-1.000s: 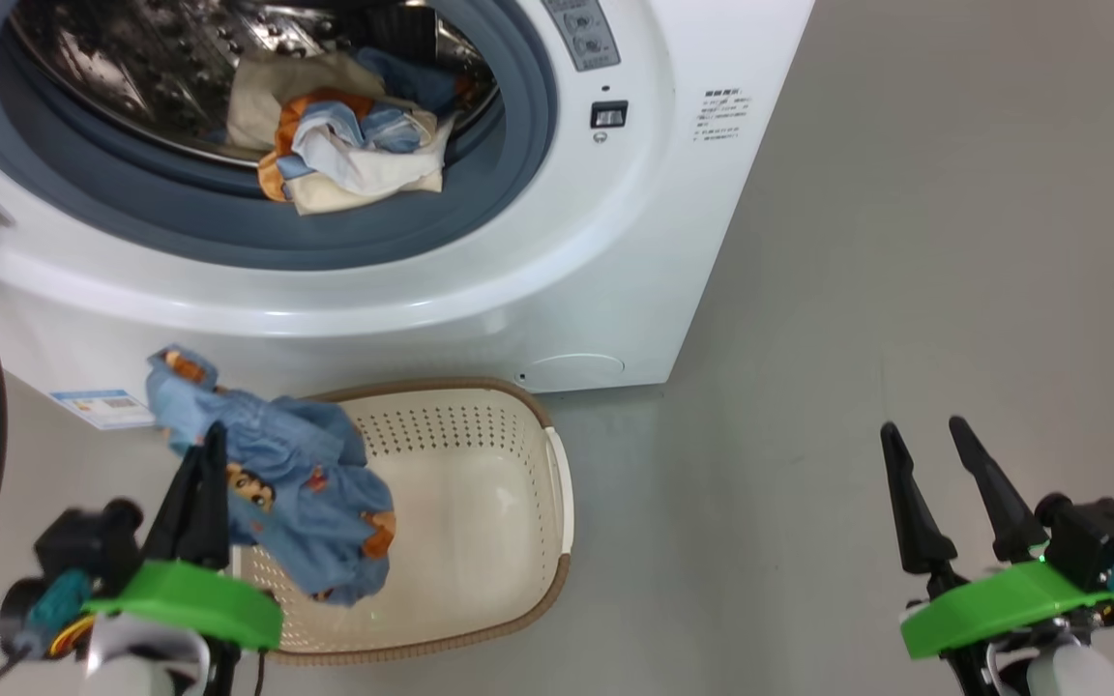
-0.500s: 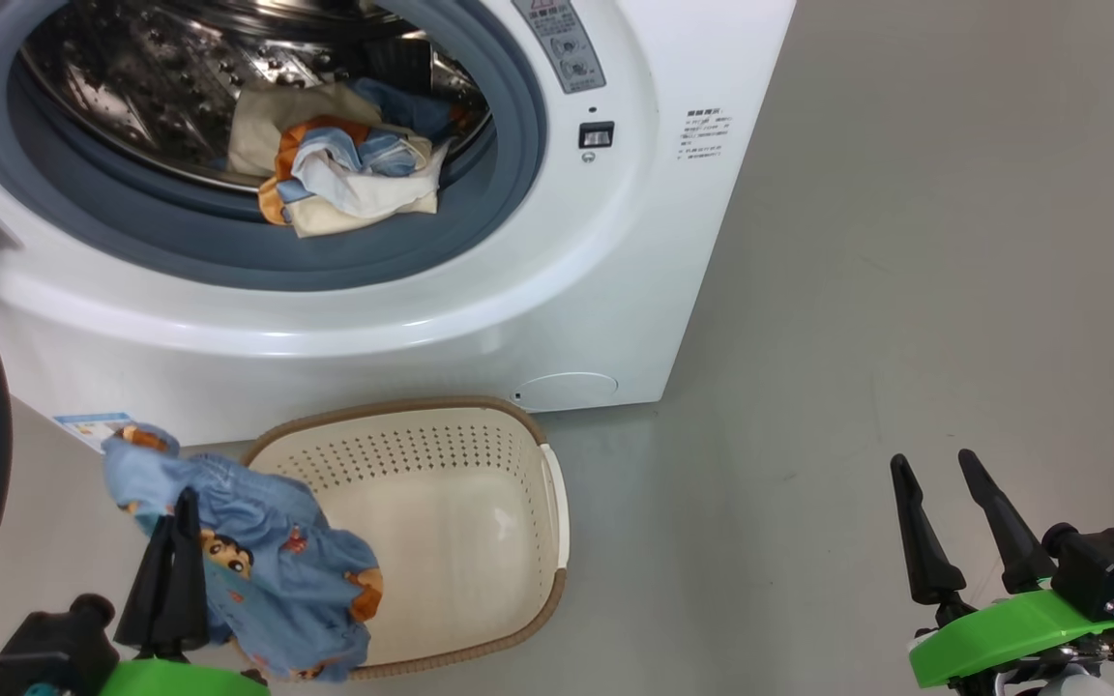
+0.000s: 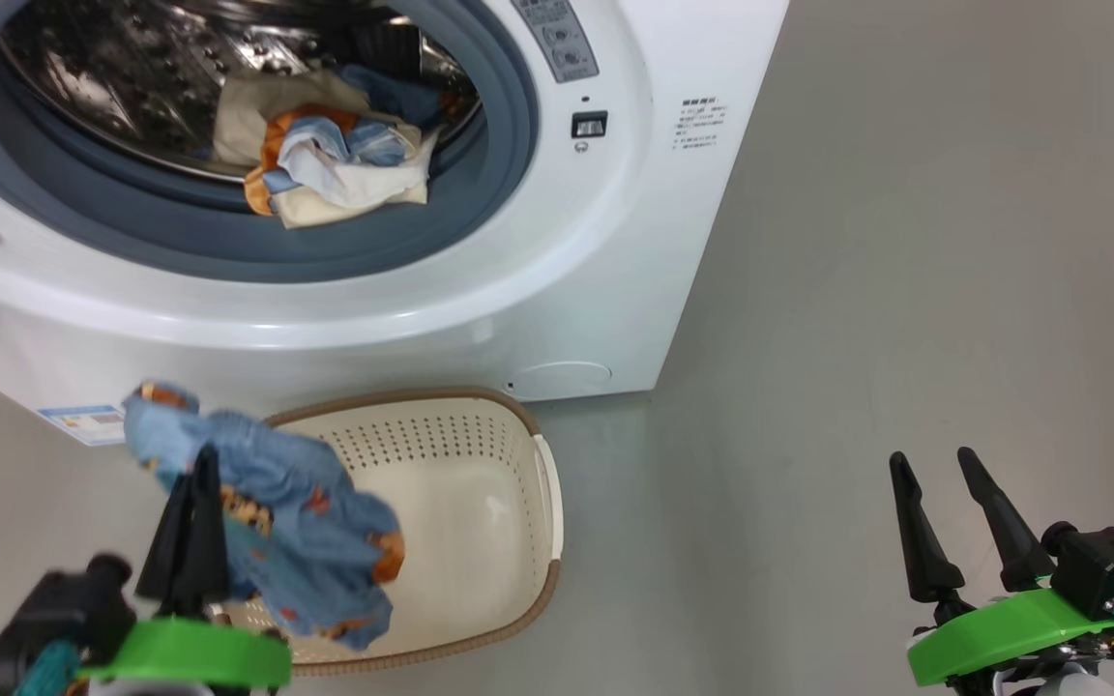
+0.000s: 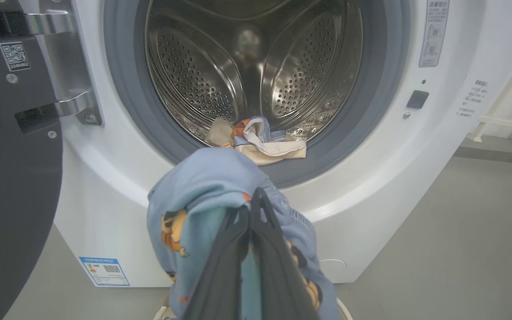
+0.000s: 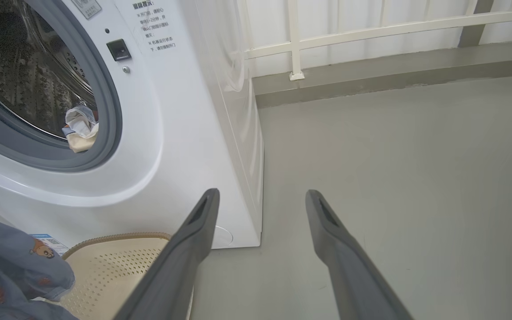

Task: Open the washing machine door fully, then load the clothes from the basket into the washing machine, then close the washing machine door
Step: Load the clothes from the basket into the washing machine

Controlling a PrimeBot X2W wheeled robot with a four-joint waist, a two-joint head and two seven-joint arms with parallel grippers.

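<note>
My left gripper (image 3: 201,462) is shut on a light blue garment (image 3: 296,522) with orange prints, held above the left end of the cream basket (image 3: 480,503). The left wrist view looks past the gripper (image 4: 252,200) and the draped garment (image 4: 198,195) at the washing machine (image 4: 362,178). Its drum holds a pile of clothes (image 3: 339,169). The washing machine door (image 4: 11,178) stands open at the left. My right gripper (image 3: 934,462) hangs open over bare floor at the lower right, nothing between its fingers (image 5: 194,240).
The washing machine (image 3: 605,242) fills the upper left, its right side facing grey floor (image 3: 905,290). A white railing (image 5: 371,26) and a low kerb run along the far wall. A blue label sticker (image 3: 83,422) sits low on the machine's front.
The left gripper dipped with the blue garment, then rose again beside the basket. The head camera shifted slightly. The right gripper has stayed open and still.
</note>
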